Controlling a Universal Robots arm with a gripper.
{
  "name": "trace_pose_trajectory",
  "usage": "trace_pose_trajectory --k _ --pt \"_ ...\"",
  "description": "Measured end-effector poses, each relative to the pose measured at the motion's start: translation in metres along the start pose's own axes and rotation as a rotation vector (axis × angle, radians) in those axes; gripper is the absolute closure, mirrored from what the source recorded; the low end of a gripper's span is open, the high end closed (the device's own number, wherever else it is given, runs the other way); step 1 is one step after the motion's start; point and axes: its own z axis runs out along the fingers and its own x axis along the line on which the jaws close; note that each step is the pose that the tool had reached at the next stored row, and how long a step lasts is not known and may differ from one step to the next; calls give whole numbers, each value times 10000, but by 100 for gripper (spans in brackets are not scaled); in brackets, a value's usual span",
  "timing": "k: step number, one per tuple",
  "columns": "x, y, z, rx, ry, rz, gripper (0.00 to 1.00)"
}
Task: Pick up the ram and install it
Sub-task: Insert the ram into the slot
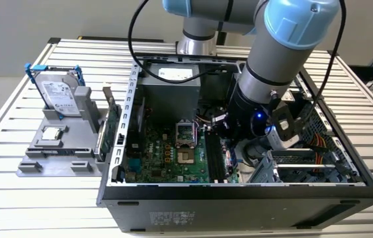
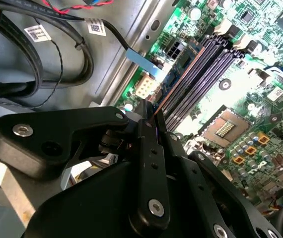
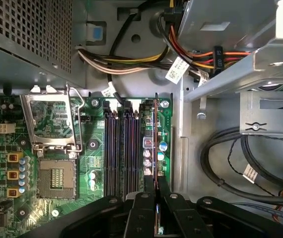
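Your arm reaches down into the open black desktop computer case (image 1: 239, 201) lying on its side on the slatted metal table (image 1: 14, 193). The green motherboard (image 1: 166, 158) lies flat on the case floor, and the black gripper (image 3: 156, 191) hangs just above its memory slots. Its fingers are pressed together on the ram (image 3: 155, 144), the slim green circuit-board stick, seen edge-on in both wrist views as a thin strip running out from the fingertips. By my reading, you have finished the pick-up; the stick is still off to the side of the slots, over the strip of board between them and the case wall. Count four long dark memory slots (image 3: 119, 153) side by side, one empty silver processor socket (image 3: 54, 176), and one ram stick in the grip. Outside the case, one hard drive (image 1: 61, 96) stands on a grey holder (image 1: 57, 156).
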Motion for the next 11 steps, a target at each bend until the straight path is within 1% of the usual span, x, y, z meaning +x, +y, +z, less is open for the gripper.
trace_pose_trajectory --k 4,11 --pt "6 -54 -1 -3 3 -50 100" --pt "66 -66 21 3 12 -253 100"
